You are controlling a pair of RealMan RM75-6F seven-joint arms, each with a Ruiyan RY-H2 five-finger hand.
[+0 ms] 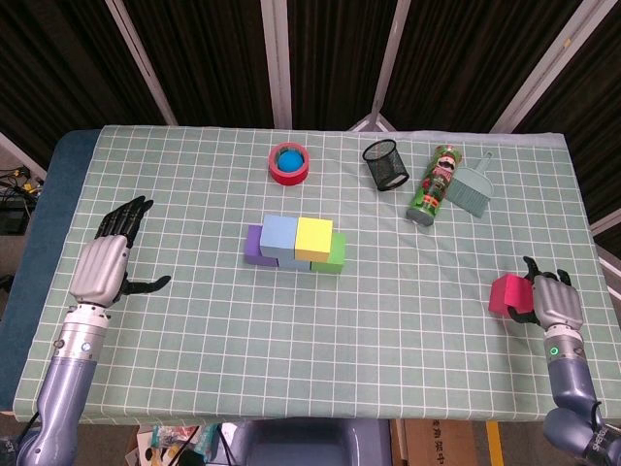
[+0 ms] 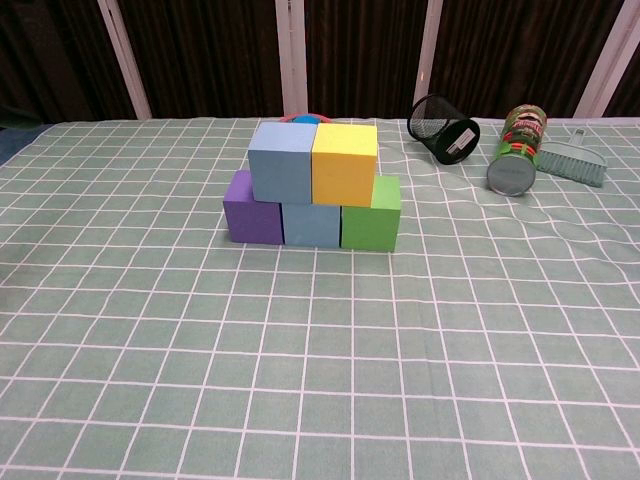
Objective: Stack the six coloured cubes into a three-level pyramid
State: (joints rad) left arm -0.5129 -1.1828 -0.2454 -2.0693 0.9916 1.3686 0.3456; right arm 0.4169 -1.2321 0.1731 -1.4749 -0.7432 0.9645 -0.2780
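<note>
Cubes of coloured foam number six in my views: five are stacked mid-table and one, the red cube (image 1: 506,294), sits in my right hand (image 1: 553,303) near the right edge, fingers wrapped around its side. My left hand (image 1: 105,262) hangs over the left side of the checked green tablecloth (image 1: 408,320), fingers spread, holding nothing. In the stack, a purple cube (image 2: 251,212), a blue cube (image 2: 311,225) and a green cube (image 2: 372,215) form the bottom row, touching; a light-blue cube (image 2: 281,161) and a yellow cube (image 2: 344,163) rest on them. Behind I see one red tape roll (image 1: 289,162), one black mesh cup (image 1: 385,163) lying tipped, one green can (image 1: 433,184) on its side, and one small teal brush (image 1: 469,184).
</note>
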